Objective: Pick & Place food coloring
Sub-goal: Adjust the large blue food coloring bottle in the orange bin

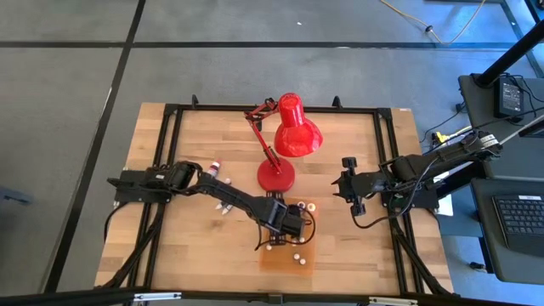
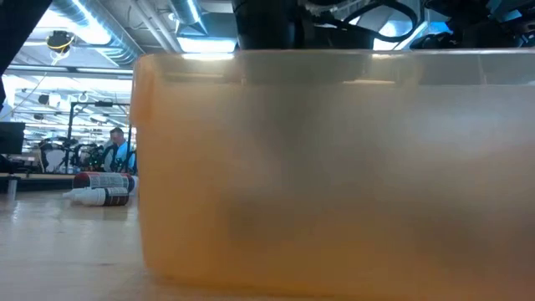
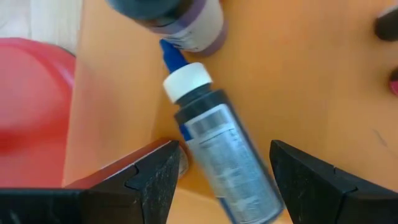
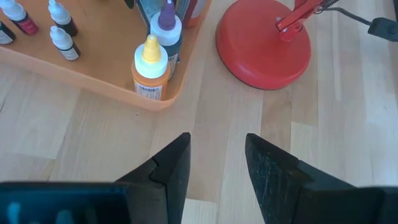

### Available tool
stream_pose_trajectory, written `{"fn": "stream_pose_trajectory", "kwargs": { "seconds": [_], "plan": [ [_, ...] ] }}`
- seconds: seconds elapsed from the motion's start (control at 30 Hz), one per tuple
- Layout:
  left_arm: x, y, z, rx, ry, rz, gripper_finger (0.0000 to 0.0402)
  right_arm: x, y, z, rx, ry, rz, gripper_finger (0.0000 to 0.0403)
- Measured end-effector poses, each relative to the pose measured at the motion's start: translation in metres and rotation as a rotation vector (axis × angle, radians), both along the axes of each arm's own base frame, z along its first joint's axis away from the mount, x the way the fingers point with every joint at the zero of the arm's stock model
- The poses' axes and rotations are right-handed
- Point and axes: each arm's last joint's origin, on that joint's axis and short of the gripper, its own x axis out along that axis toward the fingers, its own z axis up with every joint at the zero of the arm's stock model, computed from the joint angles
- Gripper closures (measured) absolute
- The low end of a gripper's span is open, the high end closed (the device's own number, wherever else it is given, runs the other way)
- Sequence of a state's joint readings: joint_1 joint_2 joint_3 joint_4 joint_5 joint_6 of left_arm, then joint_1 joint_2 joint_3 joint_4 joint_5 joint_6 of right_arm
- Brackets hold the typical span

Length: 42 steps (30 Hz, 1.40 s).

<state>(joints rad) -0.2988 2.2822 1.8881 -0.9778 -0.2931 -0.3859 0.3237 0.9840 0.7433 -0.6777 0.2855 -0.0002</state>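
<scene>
The left tool hangs over the orange tray near the front edge of the table, its two fingers spread wide. Between them lies a blue-bodied bottle with a white cap, on its side on the tray floor; the fingers stand either side of it and, as far as the wrist view shows, do not press on it. Just past its cap stands a darker bottle with a purple body, and the red lamp base shows beside the tray wall.

In the tray, the right wrist view shows an orange bottle with a yellow cap standing in the corner nearest the lamp, a purple-capped bottle right behind it, and three small white-capped bottles upright farther in. From above, a few white caps dot the tray's front part.

Outside the tray, several bottles lie on their sides on the bare wood under the left arm, and one with a dark red body sits farther back. The lamp's red shade leans over the middle of the table, between the two arms.

The right tool waits above the table right of the lamp, fingers partly apart and holding nothing.

The low view is almost filled by the tray's cloudy wall, with two fallen bottles beyond it.
</scene>
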Motion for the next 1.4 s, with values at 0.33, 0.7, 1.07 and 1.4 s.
{"fn": "stream_pose_trajectory", "kwargs": {
  "seconds": [0.33, 0.7, 1.07, 1.4],
  "plan": [
    [-0.0006, -0.0035, -0.0007, -0.002, 0.023, -0.091, 0.0177, 0.0000, 0.0000, -0.0001, 0.000, 0.000, 0.000, 0.0247],
    [-0.0006, -0.0033, -0.0024, -0.012, 0.029, -0.090, 0.0212, 0.0001, 0.0000, 0.0000, 0.000, 0.000, 0.000, 0.0247],
    [0.0002, -0.0013, -0.0024, -0.037, 0.018, -0.031, 0.0224, 0.0001, 0.0000, 0.0000, 0.000, 0.000, 0.001, 0.0247],
    [0.0017, 0.0045, -0.0018, -0.053, 0.012, 0.015, 0.0224, 0.0001, 0.0000, 0.0000, 0.000, 0.001, 0.000, 0.0247]
  ]
}}
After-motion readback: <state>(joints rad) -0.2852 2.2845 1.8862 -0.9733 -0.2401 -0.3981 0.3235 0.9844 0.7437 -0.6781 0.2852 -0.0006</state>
